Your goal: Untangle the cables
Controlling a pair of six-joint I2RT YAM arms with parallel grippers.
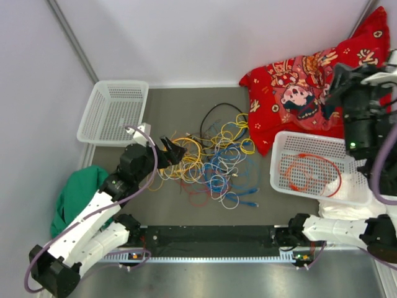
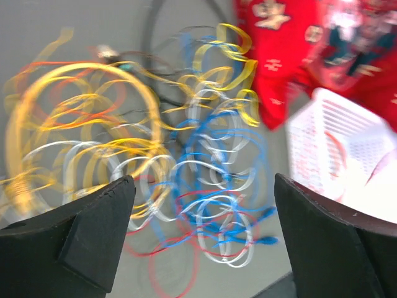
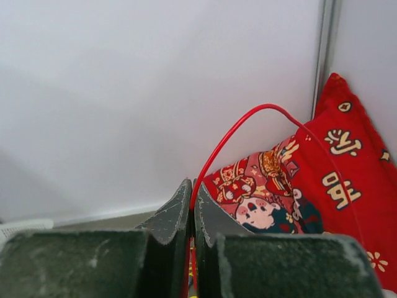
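Left wrist view: on my left gripper [image 2: 203, 181] the black jaws stand wide apart, holding nothing, over the heap of thin yellow, blue, white and red cables [image 2: 186, 161] (blurred here) on the grey table [image 2: 111, 18]. My right gripper [image 3: 192, 189] is clamped on one thin red cable [image 3: 248, 115], before the red patterned cushion [image 3: 335, 186].

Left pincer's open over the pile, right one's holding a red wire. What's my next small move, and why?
Probably lower the left pincer onto the big yellow loop at the pile's left edge and close. It is open and empty over the cables, while the right pincer is shut on a red wire.
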